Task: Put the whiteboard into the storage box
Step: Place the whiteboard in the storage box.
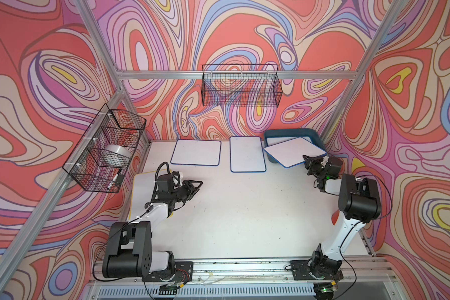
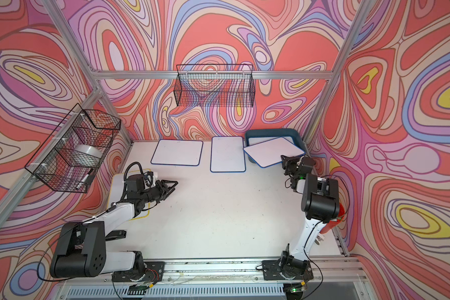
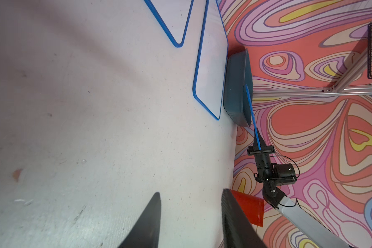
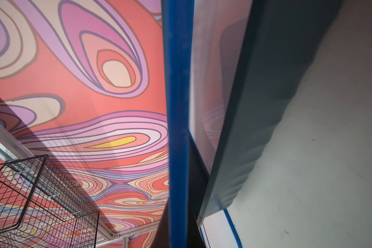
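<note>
The teal storage box (image 1: 296, 130) (image 2: 270, 131) stands at the back right corner of the table. A blue-edged whiteboard (image 1: 294, 153) (image 2: 270, 152) lies tilted and askew across its rim, its near corner sticking out past the box. My right gripper (image 1: 308, 159) (image 2: 286, 159) is shut on that corner; in the right wrist view the blue edge (image 4: 177, 107) runs between its jaws (image 4: 177, 236), beside the box wall (image 4: 266, 107). Another white board (image 1: 273, 141) lies flat inside the box. My left gripper (image 1: 199, 185) (image 3: 191, 192) hovers open and empty over the table's left middle.
Two more blue-edged whiteboards (image 1: 196, 152) (image 1: 247, 153) lie flat at the back of the table. A yellow-edged board (image 1: 143, 187) lies under the left arm. A red cup (image 3: 249, 208) lies behind the right arm. Wire baskets (image 1: 240, 85) (image 1: 107, 150) hang on the walls.
</note>
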Available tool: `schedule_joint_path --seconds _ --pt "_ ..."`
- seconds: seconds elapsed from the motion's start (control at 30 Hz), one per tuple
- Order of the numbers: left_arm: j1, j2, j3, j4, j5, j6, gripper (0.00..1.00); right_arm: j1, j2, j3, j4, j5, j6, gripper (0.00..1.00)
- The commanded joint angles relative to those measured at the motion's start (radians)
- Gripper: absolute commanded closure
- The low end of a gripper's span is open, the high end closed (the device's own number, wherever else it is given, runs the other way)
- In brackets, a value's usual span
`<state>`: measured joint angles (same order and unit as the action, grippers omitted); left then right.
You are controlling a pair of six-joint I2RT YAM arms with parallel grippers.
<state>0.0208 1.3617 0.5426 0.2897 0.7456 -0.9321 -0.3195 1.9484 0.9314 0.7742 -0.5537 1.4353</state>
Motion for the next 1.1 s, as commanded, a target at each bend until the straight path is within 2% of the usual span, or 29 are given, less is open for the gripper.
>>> schedule_joint_path --seconds 0.0,0.3,0.53,0.77,0.93,1.07 --pt "0.005 -0.012 0.024 -0.008 -0.033 -0.001 0.58 -0.010 -0.075 -0.024 0.049 0.079 -0.005 1.00" --pt "0.005 0.005 0.018 0.012 -0.002 -0.009 0.58 -0.011 -0.098 0.047 -0.214 0.146 -0.078 1.00" --pt "0.005 -0.007 -0.006 0.030 -0.011 -0.025 0.58 -0.010 -0.101 0.032 -0.201 0.144 -0.093 1.00" --pt "0.005 -0.035 0.007 -0.005 -0.032 0.001 0.58 -0.007 -0.096 0.079 -0.243 0.089 -0.161 0.89" --pt "0.005 -0.033 -0.018 0.103 -0.012 -0.043 0.58 -0.007 -0.118 0.050 -0.225 0.078 -0.184 0.83" --pt "0.005 -0.033 -0.008 0.082 -0.005 -0.037 0.58 -0.005 -0.132 0.046 -0.249 0.065 -0.217 0.82"
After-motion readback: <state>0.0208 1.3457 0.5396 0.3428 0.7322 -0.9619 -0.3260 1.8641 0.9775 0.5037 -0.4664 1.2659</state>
